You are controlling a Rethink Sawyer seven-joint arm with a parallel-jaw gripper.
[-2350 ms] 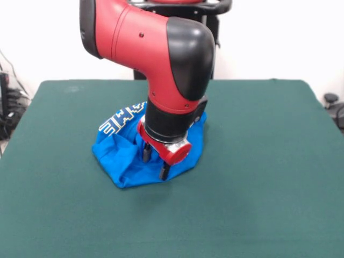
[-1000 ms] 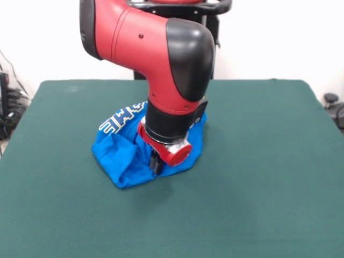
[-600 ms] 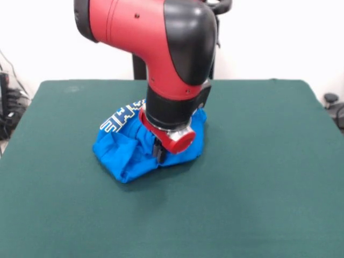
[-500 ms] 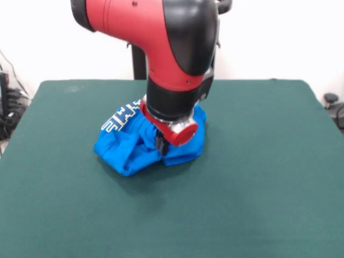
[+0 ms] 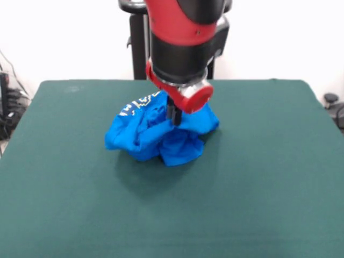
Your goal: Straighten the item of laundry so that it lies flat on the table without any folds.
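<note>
The gripper (image 5: 173, 117) has its fingers pinched together on the bunched blue T-shirt (image 5: 156, 137); shirt sits mid-table (image 5: 269, 177), nearer the far edge.

A glossy red arm (image 5: 180, 21) with a black band, red wrist cap and dark gripper (image 5: 173, 114).

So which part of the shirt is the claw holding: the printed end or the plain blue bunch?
The plain blue bunch: the claw is shut on a fold at the middle of the shirt, lifting it off the table. The white lettering sits to one side.
</note>
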